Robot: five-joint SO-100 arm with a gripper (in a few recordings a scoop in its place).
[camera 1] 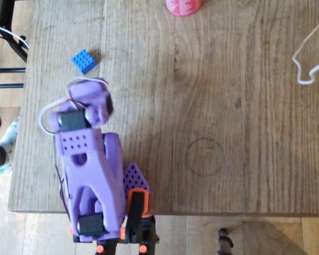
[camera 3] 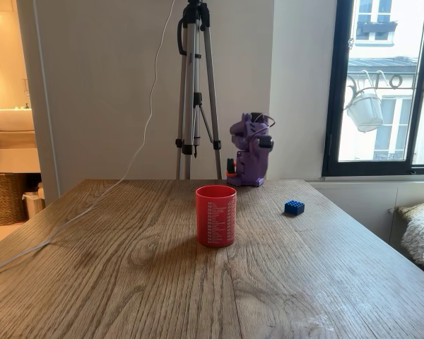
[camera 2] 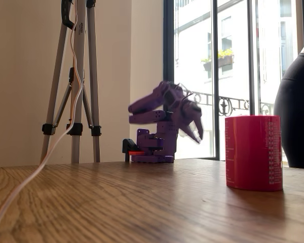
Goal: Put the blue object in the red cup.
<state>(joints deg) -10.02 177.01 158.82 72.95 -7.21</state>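
In the overhead view you have one purple arm (camera 1: 90,175) at the left of the tabletop (camera 1: 212,106), folded over its base at the near edge, with the jaws (camera 1: 98,98) pointing up the picture toward the one blue object (camera 1: 84,61). The jaws hang just short of that brick, not touching it, and they are blurred, so you cannot tell whether they are parted or closed. The brick lies flat, studs up, near the left edge of the tabletop. Further right, at the top edge, sits the one red cup (camera 1: 184,6), upright and well apart from the brick. At the far right, a single white cable (camera 1: 308,58) loops across the wood. In a fixed view the jaws (camera 2: 195,129) tilt downward above the tabletop.
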